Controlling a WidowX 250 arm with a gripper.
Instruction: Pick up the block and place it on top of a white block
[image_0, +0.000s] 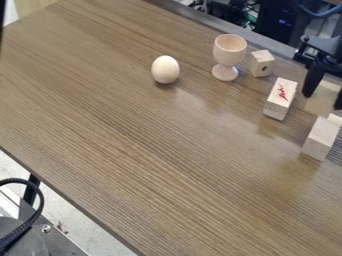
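Black cable: nearest the camera, near 8 o'clock; looped over grey metal gear, off the table's near edge.
Table: brown wood grain, running slantwise across the view.
Egg: 12 o'clock, pale, rounded, on the tabletop, well apart from the blocks.
Cup: 1 o'clock, pale wood, stemmed, upright on its round foot.
Holed block: between 1 and 2 o'clock, just beside the cup; small, dark round hole in one face.
Red-marked block: a little past 2 o'clock; lying lengthwise on the table, red scrawl on its upper face, apart from its neighbours.
White block: 3 o'clock, near the right edge of view; plain, lying lengthwise on the tabletop.
Pale piece: just beside the white block's far end, cut off by the view's edge; touching or not, cannot tell.
Gripper: between 2 and 3 o'clock, far right, black, beyond the white block; fingers spread well apart, pale patch visible between them. Block or bare tabletop there, cannot tell; no grip made out.
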